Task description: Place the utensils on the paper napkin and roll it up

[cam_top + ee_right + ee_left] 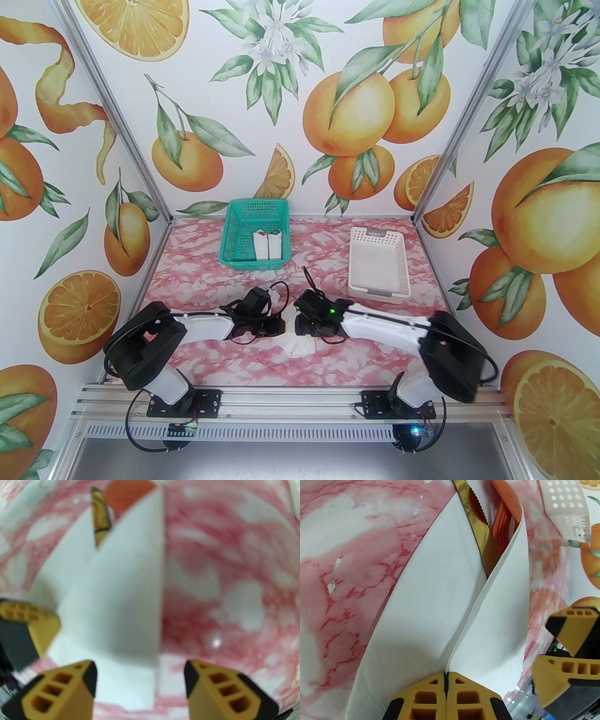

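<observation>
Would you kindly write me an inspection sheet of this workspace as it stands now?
Surface: pink marbled table, with a few white flecks in the left wrist view.
Job's things: napkin folded over the knife, fork and spoon; their ends stick out.
Clutter: green basket holding two white bundles; white basket at the back right.
Grippers: left gripper shut on the napkin's folded edge; right gripper open over the napkin's side.
Cables: black cables loop at the wrists and bases, off the napkin.
Surroundings: orange-print walls, aluminium frame.
</observation>
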{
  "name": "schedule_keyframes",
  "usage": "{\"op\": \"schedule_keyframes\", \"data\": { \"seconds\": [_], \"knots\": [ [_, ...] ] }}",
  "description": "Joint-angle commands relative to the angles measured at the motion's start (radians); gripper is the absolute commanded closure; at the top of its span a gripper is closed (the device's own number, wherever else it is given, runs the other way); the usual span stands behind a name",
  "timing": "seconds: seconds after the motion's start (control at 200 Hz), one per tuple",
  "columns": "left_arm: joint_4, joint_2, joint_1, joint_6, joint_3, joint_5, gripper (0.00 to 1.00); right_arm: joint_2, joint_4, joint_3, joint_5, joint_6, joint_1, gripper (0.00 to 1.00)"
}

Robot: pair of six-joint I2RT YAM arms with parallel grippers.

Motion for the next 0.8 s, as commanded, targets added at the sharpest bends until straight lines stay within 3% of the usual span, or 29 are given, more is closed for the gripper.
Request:
{"op": "schedule_keyframes", "data": {
  "seconds": [0.0,0.45,0.795],
  "knots": [
    [-0.063,-0.003,-0.006,-0.013,-0.033,-0.029,1.00,0.046,0.002,0.030,0.029,-0.038,0.004,0.32],
    [-0.064,-0.001,-0.005,-0.016,-0.037,-0.029,1.00,0.126,-0.002,0.046,0.054,-0.058,-0.005,0.32],
    [-0.071,-0.004,-0.006,-0.021,-0.045,-0.048,1.00,0.090,-0.053,0.001,0.049,-0.079,-0.011,0.40]
  ]
}}
